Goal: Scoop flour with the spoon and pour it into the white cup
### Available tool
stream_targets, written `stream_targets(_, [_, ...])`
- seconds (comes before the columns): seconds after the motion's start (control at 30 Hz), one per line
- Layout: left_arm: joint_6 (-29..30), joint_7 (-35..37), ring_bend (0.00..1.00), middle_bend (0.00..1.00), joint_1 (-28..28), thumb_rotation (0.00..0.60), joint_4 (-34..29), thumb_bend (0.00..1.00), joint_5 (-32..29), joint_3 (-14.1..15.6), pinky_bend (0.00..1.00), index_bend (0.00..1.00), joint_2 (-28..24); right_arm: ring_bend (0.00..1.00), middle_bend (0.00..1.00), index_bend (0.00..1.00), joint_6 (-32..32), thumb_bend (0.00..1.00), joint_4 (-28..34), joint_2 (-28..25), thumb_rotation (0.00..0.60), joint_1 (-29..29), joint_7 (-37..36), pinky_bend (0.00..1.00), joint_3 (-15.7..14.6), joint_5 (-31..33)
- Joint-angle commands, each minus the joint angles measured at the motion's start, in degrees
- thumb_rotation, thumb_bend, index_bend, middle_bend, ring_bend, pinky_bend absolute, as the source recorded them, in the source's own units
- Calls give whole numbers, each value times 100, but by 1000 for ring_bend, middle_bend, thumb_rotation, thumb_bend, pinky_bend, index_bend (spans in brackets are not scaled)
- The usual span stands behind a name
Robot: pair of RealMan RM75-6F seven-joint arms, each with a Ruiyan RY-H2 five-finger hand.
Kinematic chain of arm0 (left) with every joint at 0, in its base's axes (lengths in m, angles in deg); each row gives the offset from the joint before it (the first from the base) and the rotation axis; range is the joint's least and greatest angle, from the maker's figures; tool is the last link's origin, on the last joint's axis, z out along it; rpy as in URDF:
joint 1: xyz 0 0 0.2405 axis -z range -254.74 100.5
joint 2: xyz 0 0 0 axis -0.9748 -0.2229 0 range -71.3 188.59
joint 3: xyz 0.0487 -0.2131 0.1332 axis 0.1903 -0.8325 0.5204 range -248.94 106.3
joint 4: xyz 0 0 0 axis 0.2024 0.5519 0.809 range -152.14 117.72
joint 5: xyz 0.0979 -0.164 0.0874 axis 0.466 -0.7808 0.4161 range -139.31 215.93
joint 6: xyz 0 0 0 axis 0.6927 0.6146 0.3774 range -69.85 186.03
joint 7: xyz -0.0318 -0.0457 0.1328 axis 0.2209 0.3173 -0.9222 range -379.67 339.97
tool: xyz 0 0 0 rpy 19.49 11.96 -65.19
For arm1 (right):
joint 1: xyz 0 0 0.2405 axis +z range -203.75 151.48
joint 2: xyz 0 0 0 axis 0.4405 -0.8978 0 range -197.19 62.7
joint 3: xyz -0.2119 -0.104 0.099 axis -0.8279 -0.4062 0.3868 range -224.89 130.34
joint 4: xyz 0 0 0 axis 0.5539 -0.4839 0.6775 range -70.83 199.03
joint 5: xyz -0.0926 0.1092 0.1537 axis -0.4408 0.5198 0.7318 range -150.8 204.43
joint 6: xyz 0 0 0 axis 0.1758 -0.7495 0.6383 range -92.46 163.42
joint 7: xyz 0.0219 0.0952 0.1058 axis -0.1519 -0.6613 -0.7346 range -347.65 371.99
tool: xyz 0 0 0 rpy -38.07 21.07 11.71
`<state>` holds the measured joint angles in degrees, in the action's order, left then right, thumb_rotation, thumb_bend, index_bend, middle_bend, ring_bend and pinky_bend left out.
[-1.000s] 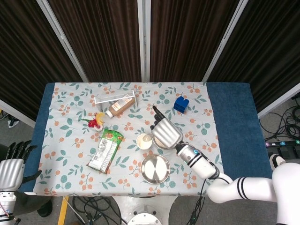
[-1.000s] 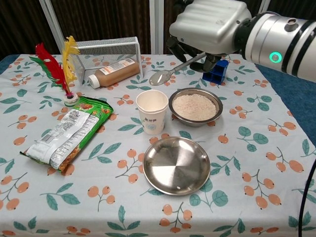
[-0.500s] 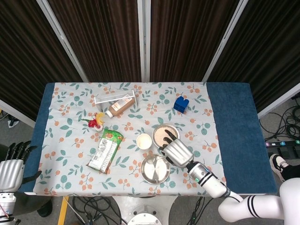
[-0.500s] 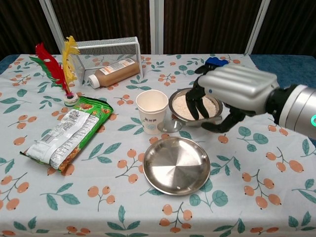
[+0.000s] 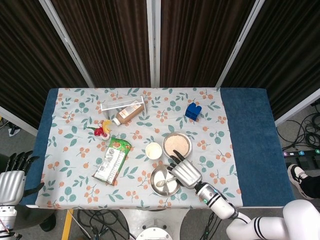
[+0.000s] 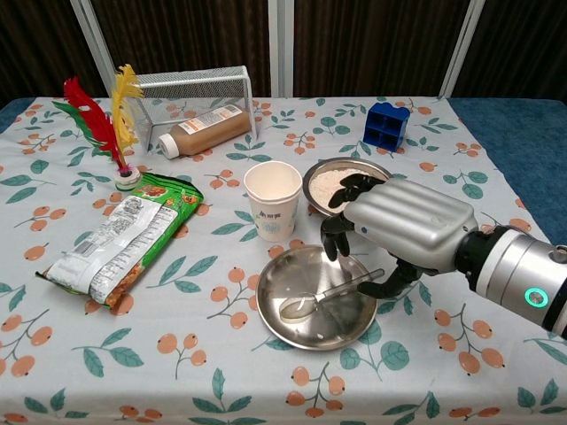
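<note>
The white cup (image 6: pixel 273 199) (image 5: pixel 153 150) stands upright mid-table. Just right of it sits the metal bowl (image 6: pixel 311 191) (image 5: pixel 177 145) of flour. In front of both lies an empty metal plate (image 6: pixel 301 341) (image 5: pixel 159 175). A metal spoon (image 6: pixel 328 294) (image 5: pixel 162 181) lies across that plate, its bowl down on the metal and looking empty. Its handle end runs up between the thumb and fingers of my right hand (image 6: pixel 403 226) (image 5: pixel 185 172), which hovers low over the plate's right side. My left hand (image 5: pixel 12 175) hangs off the table's left corner, holding nothing, fingers apart.
A blue block (image 6: pixel 386 124) stands behind the bowl. At the back left are a brown bottle (image 6: pixel 204 130) lying beside a wire rack (image 6: pixel 190 88), and a red and yellow feather shuttlecock (image 6: pixel 102 124). A green snack bag (image 6: pixel 120 239) lies left of the cup.
My right hand came down and toward the front, from above the flour bowl to the plate. The spoon went with it and now rests on the plate.
</note>
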<state>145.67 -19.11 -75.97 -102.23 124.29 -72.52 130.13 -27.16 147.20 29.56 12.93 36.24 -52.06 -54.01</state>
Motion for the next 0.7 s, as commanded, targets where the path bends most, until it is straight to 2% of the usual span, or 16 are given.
stream_targets(0.03, [3, 5, 121, 224, 3, 600, 3, 25, 12, 2, 65, 279, -3, 117, 403, 390, -135, 126, 108, -108, 600, -87, -77, 0, 54, -89])
stream_targets(0.17, [3, 18, 121, 224, 10, 600, 7, 25, 22, -3, 65, 279, -11, 126, 398, 386, -728, 135, 496, -629, 600, -366, -237, 0, 159, -279])
stream_targets(0.3, [-34, 21, 121, 224, 35, 600, 12, 25, 12, -15, 65, 279, -29, 143, 369, 371, -1405, 154, 957, -1523, 600, -809, -431, 0, 182, -319])
stream_targets(0.37, [-43, -2, 121, 224, 55, 600, -6, 25, 19, -28, 65, 279, -35, 114, 312, 323, -1618, 161, 1172, -2085, 600, -1053, -573, 0, 84, -305])
stream_targets(0.47, [-51, -65, 121, 224, 88, 600, -61, 26, 28, -52, 65, 279, -46, 30, 199, 174, -1992, 169, 1405, -2753, 600, -1458, -842, 0, -90, -344])
stream_targets(0.57, [-51, -151, 121, 224, 110, 600, -153, 25, 46, -61, 65, 279, -57, 0, 151, 108, -2488, 176, 1502, -3113, 600, -1916, -1185, 0, -200, -418])
stream_targets(0.7, [-55, -267, 121, 224, 139, 600, -273, 25, 67, -71, 65, 279, -87, 0, 146, 104, -3047, 192, 1488, -3274, 600, -2419, -1464, 0, -259, -562])
